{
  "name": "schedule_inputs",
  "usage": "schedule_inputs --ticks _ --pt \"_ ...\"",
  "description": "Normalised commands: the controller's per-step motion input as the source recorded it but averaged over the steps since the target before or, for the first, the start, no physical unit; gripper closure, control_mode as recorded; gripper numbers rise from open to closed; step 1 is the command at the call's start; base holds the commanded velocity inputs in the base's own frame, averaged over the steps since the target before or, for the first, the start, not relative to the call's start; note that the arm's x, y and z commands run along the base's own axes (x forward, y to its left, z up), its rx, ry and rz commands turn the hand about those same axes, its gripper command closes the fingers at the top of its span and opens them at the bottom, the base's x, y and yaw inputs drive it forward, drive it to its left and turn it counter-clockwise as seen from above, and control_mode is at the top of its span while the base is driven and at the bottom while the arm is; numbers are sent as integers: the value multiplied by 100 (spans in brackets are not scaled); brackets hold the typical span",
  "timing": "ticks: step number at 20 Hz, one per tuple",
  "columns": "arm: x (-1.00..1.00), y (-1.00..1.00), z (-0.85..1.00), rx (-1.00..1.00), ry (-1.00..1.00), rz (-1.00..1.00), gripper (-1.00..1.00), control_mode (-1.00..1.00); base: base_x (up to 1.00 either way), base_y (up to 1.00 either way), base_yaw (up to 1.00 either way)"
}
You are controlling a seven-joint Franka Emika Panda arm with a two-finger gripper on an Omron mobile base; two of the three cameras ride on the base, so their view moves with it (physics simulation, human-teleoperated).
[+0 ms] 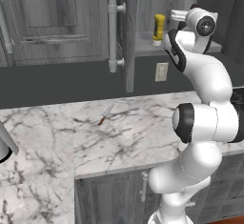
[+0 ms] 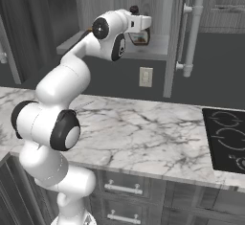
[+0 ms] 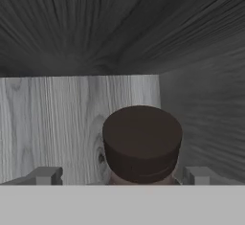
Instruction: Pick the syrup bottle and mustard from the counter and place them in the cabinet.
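The syrup bottle (image 3: 142, 142) is standing on the cabinet (image 1: 143, 46) shelf, its dark cap sitting low in the middle of the hand view. The fingers (image 3: 45, 175) are standing wide on either side of it, not touching it. The mustard (image 1: 158, 29) is standing upright on the same shelf, at upper centre of the left base view, just left of the hand. Below, the marble table (image 1: 133, 132) is carrying a small red-handled knife (image 1: 105, 115).

Grey wood-grain cabinet (image 1: 62, 23), veined marble counter (image 1: 128, 132)
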Motion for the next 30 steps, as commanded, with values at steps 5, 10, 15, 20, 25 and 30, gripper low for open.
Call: schedule_inputs --ticks 5,10,15,20,25,30 --pt "5 0 -9 -7 6 0 -100 -100 0 0 0" --pt "28 0 -22 -7 14 0 -100 -100 0 0 0" --pt "26 0 -19 -6 17 0 -100 -100 0 0 0" --pt "6 -2 -22 -6 13 0 -100 -100 0 0 0" --pt "-4 0 -21 -4 5 0 -100 -100 0 0 0" --pt "2 0 -29 -1 0 0 -100 -100 0 0 0"
